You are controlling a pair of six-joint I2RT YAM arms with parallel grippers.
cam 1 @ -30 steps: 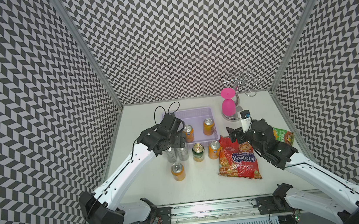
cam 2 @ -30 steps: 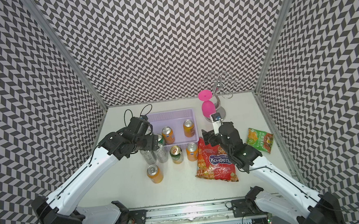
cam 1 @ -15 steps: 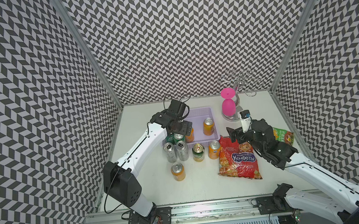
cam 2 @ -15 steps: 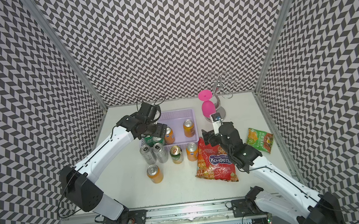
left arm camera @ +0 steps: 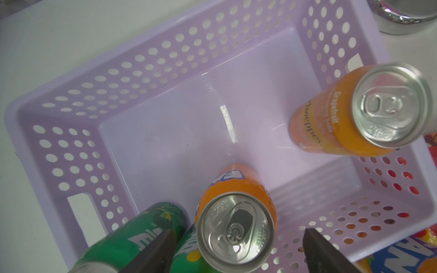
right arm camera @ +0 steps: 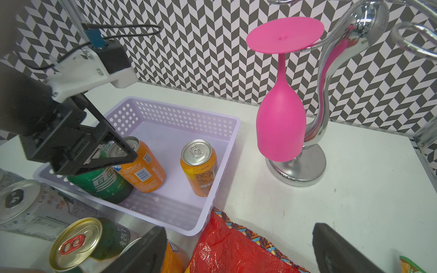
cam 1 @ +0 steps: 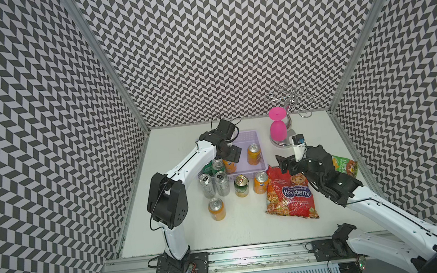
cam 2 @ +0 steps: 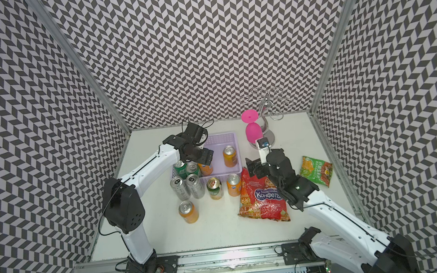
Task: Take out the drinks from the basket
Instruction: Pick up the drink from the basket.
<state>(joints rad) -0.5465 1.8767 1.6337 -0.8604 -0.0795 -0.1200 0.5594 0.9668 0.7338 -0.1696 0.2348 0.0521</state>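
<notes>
The pale-lilac basket holds two orange cans and two green cans. My left gripper hangs open over the nearer orange can, one finger on each side of its top, with a gap to the can. The other orange can stands alone at the basket's right. My right gripper is open and holds nothing, just right of the basket over the red bag's top edge. Two silver cans, a dark green gold-topped can and two orange cans stand on the table in front of the basket.
A red snack bag lies right of the cans, and a green bag lies beyond my right arm. A pink glass hangs upside down on a chrome stand at the back right. The booth walls are close on both sides.
My left gripper has moved from beside the silver cans in front of the basket to above the orange can inside it, and its jaws have narrowed a little. The right arm has not moved.
</notes>
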